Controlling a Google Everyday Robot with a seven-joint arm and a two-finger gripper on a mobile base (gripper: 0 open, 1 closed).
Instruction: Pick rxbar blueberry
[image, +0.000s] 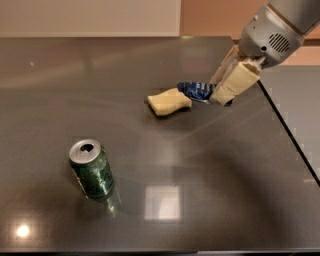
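The rxbar blueberry (196, 91), a small dark navy-blue wrapped bar, hangs in the air above the dark table, to the right of the sponge. My gripper (220, 94) comes in from the upper right and is shut on the bar's right end. Its tan fingers (235, 82) cover that end, and the left end sticks out free.
A pale yellow wavy sponge (169, 102) lies on the table just left of and below the bar. A green soda can (91, 168) stands at the front left. The dark table (200, 165) has its right edge running diagonally near the arm.
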